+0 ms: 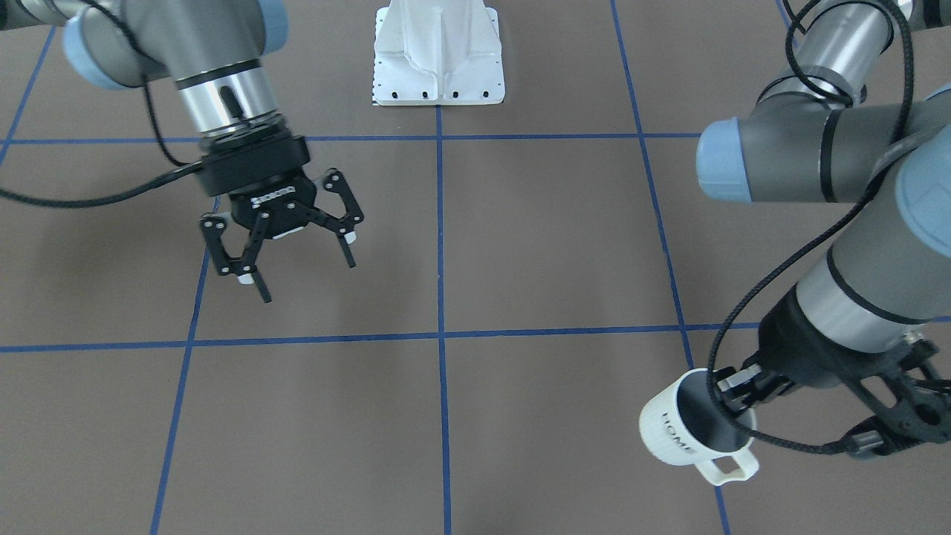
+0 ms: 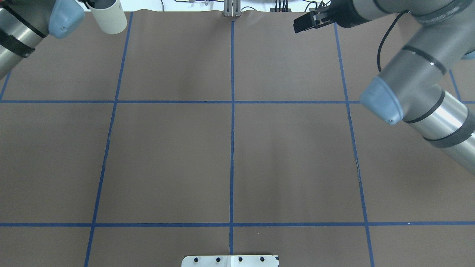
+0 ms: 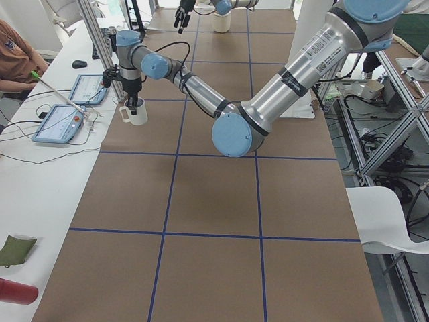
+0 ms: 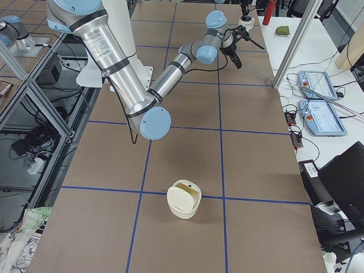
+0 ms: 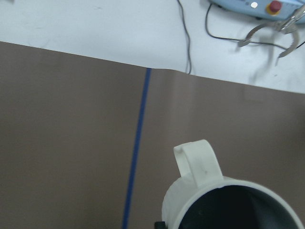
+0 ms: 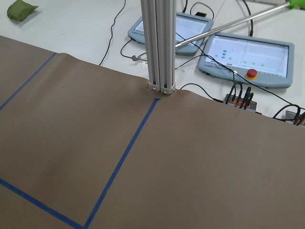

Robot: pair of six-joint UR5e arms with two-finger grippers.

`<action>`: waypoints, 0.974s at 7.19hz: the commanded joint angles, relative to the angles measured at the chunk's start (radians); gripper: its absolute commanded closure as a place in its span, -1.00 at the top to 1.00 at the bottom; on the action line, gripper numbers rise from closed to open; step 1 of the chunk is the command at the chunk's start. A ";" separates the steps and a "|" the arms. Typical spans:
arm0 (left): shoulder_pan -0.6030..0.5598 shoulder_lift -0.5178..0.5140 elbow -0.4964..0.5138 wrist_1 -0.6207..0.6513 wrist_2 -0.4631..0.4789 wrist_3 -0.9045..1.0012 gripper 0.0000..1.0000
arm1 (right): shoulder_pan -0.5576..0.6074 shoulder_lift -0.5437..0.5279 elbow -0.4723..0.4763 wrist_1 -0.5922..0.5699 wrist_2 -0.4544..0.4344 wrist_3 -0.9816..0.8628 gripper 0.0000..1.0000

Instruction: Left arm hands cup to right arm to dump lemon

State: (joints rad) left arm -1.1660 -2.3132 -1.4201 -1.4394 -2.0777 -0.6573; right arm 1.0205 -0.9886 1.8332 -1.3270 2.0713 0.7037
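Note:
My left gripper (image 1: 737,405) is shut on the rim of the white "HOME" cup (image 1: 691,431), one finger inside it. It holds the cup tilted above the table's far left corner, handle toward the operators' side. The cup also shows in the overhead view (image 2: 109,16), the exterior left view (image 3: 136,113) and the left wrist view (image 5: 224,200). Its inside is dark, and the lemon is not visible. My right gripper (image 1: 307,279) is open and empty, hanging above the table on the other side, far from the cup.
A cream open-topped container (image 4: 183,199) stands on the table at my right end. A white mount plate (image 1: 438,56) sits at the robot's base. An aluminium post (image 6: 159,47) and teach pendants (image 6: 248,55) stand beyond the far edge. An operator (image 3: 13,54) sits there.

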 commanded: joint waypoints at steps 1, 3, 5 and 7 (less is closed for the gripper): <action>-0.004 0.200 -0.136 0.042 0.010 0.215 -1.00 | 0.178 -0.016 0.018 -0.188 0.254 -0.013 0.99; 0.000 0.401 -0.309 0.027 -0.060 0.215 -1.00 | 0.216 -0.053 0.102 -0.382 0.265 -0.050 1.00; 0.006 0.588 -0.390 -0.128 -0.087 0.138 -1.00 | 0.263 -0.094 0.188 -0.673 0.257 -0.294 1.00; 0.044 0.719 -0.382 -0.349 -0.094 0.020 -1.00 | 0.337 -0.145 0.222 -0.846 0.247 -0.547 1.00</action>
State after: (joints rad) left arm -1.1429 -1.6703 -1.7957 -1.6809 -2.1676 -0.5771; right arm 1.3132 -1.0939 2.0312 -2.0673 2.3245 0.3098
